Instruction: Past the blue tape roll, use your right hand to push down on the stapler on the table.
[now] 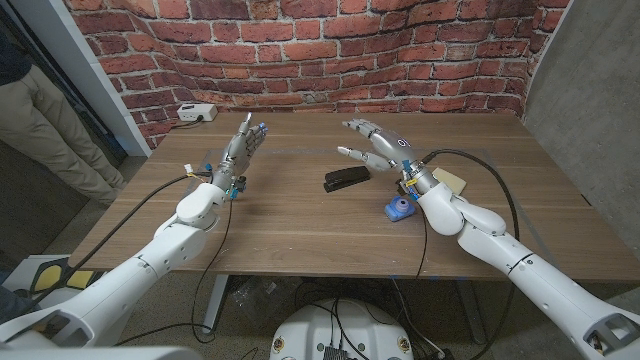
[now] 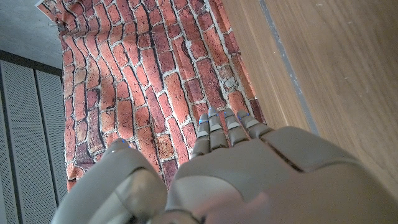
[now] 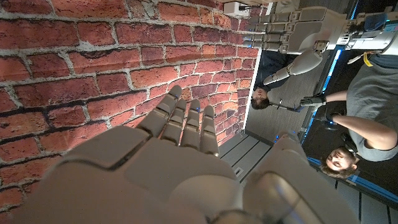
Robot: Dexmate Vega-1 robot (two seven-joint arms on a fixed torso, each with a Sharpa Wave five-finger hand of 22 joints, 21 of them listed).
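Note:
A black stapler lies near the middle of the wooden table in the head view. The blue tape roll sits to its right, close to my right wrist. My right hand hovers just behind and to the right of the stapler, fingers spread and empty, apart from it. In the right wrist view that right hand points at the brick wall. My left hand is raised at the left of the table, fingers straight and apart, holding nothing; in the left wrist view the left hand faces the wall.
A tan block lies on the table behind my right forearm. A white box sits at the far left corner. A person stands left of the table; other people show in the right wrist view.

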